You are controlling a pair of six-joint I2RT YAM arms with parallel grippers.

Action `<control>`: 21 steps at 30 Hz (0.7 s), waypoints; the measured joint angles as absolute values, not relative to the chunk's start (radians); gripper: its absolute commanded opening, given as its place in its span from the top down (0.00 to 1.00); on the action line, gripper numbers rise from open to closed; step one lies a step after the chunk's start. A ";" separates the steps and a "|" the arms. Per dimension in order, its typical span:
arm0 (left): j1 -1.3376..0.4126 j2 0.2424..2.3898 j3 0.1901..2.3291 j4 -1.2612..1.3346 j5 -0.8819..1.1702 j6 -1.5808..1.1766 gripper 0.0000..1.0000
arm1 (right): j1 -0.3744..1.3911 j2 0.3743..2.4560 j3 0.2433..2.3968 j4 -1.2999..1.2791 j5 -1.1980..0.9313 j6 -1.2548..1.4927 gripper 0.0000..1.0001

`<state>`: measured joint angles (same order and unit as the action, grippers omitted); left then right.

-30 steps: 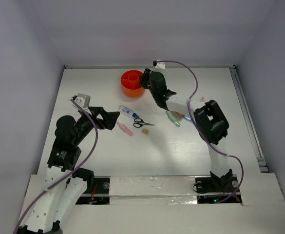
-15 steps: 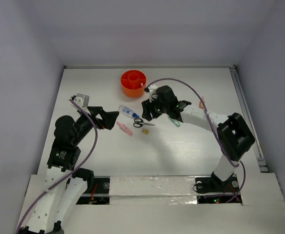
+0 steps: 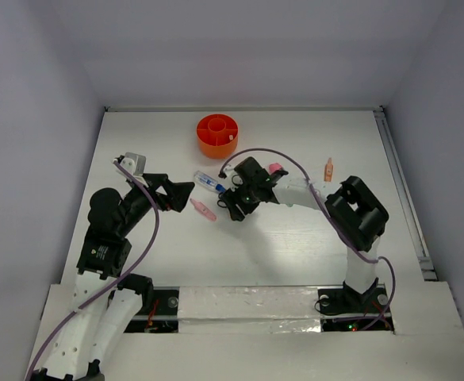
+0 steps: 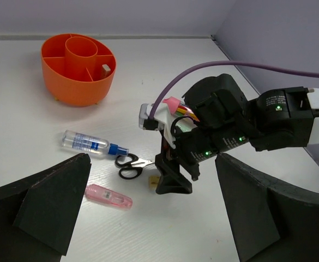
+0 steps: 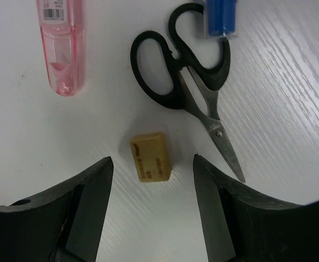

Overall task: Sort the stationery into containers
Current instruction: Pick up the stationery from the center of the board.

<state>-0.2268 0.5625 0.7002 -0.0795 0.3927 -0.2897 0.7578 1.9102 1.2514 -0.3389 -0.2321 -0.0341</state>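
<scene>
The round orange tub (image 3: 216, 135) stands at the back, also in the left wrist view (image 4: 78, 68). On the table lie a blue-and-white tube (image 3: 209, 182), a pink capsule (image 3: 203, 209), black-handled scissors (image 5: 186, 87) and a small yellowish eraser (image 5: 150, 156). My right gripper (image 3: 234, 210) is open and low over the table, its fingers (image 5: 94, 185) on either side of the eraser without touching it. An orange-pink piece (image 3: 328, 167) lies at the right. My left gripper (image 3: 185, 190) is open and empty, left of the pink capsule. The green capsule is hidden.
The right arm (image 3: 295, 190) stretches across the table's middle with its purple cable (image 4: 268, 66) looping above. A pink piece (image 3: 276, 167) shows beside the right forearm. The tub has inner dividers round a central well (image 4: 81, 48).
My right arm has swung from the orange tub straight back toward the near side and come down over the eraser beside the scissors. The left arm has not moved.
</scene>
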 measured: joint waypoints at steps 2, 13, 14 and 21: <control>-0.227 0.563 0.700 -0.080 0.393 -0.290 0.01 | 0.771 1.923 1.269 -0.338 -0.231 -0.038 0.38; -0.227 0.563 0.700 -0.080 0.395 -0.290 0.01 | 0.807 1.937 1.285 -0.330 -0.099 -0.027 0.88; -0.227 0.563 0.700 -0.080 0.396 -0.290 0.01 | 0.807 1.933 1.283 -0.324 -0.083 -0.024 0.88; -0.227 0.563 0.700 -0.080 0.403 -0.290 0.01 | 0.756 1.881 1.325 -0.221 -0.017 0.091 0.90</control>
<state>-0.2268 0.5629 0.7002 -0.0795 0.4026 -0.2897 0.7563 1.8812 1.3247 -0.2214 -0.0166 0.0906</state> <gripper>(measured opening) 0.990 0.287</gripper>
